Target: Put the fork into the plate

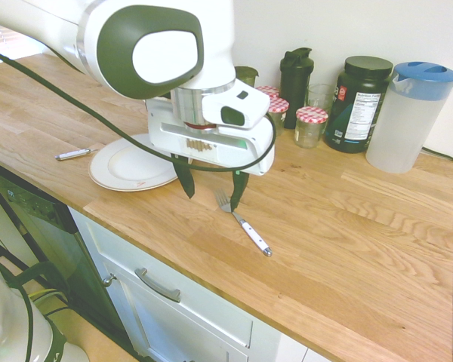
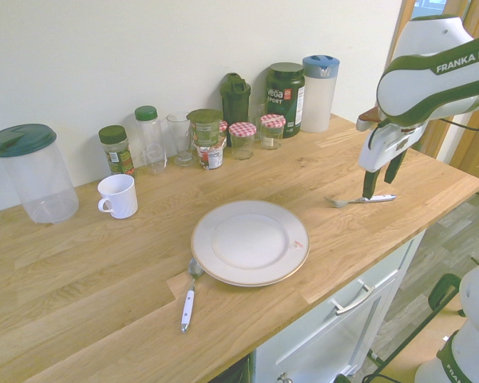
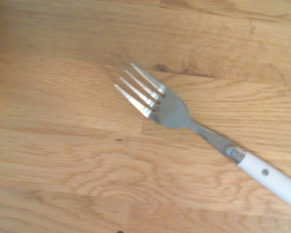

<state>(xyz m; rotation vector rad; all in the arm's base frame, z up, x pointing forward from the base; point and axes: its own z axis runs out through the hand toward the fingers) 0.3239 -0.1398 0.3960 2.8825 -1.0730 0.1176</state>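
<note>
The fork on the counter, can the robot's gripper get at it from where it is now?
Probably yes: the open gripper hangs just above the fork, and nothing covers it or stands between them.

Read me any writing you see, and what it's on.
"FRANKA EM", cut off: robot arm.
"VEGA SPORT": dark green tub.
"Nutrition Facts": the same tub's white label; its smaller print is unreadable.
The labels on the green-lidded jar and red-white container are too blurred.
</note>
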